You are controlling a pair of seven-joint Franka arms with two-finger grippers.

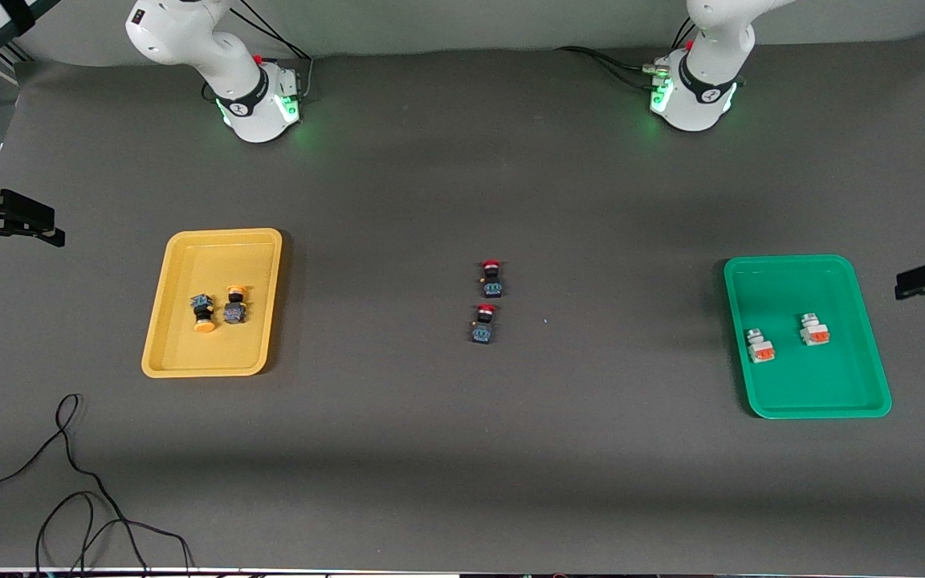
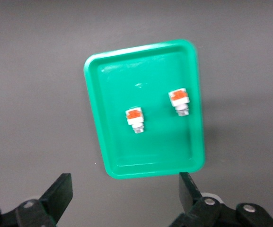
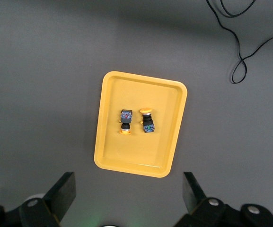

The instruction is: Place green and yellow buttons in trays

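The yellow tray (image 1: 258, 303) lies toward the right arm's end of the table, at about nine o'clock from the table's middle in the front view. Two yellow-capped buttons lie in it side by side, close together: one (image 1: 203, 312) with its cap toward the front camera, the other (image 1: 234, 304) with its cap pointing away from it.

The green tray (image 1: 856, 321) lies toward the left arm's end, at about three o'clock from the middle. Two white-and-silver buttons rest in it, a little apart, orange-red ends toward the front camera: one (image 1: 759, 345) slightly nearer that camera, the other (image 1: 812, 329) at its two o'clock.

Two red-capped switches sit on the bare grey table (image 1: 462, 449) between the trays, one (image 1: 492, 278) at twelve o'clock of the other (image 1: 484, 323).

The left gripper (image 2: 122, 201) hangs high over the table by the green tray, fingers wide apart and holding nothing. The right gripper (image 3: 129, 201) hangs high by the yellow tray, fingers likewise spread and holding nothing.

A black cable (image 1: 69, 498) loops on the table at the front-camera edge, at about six o'clock from the yellow tray.
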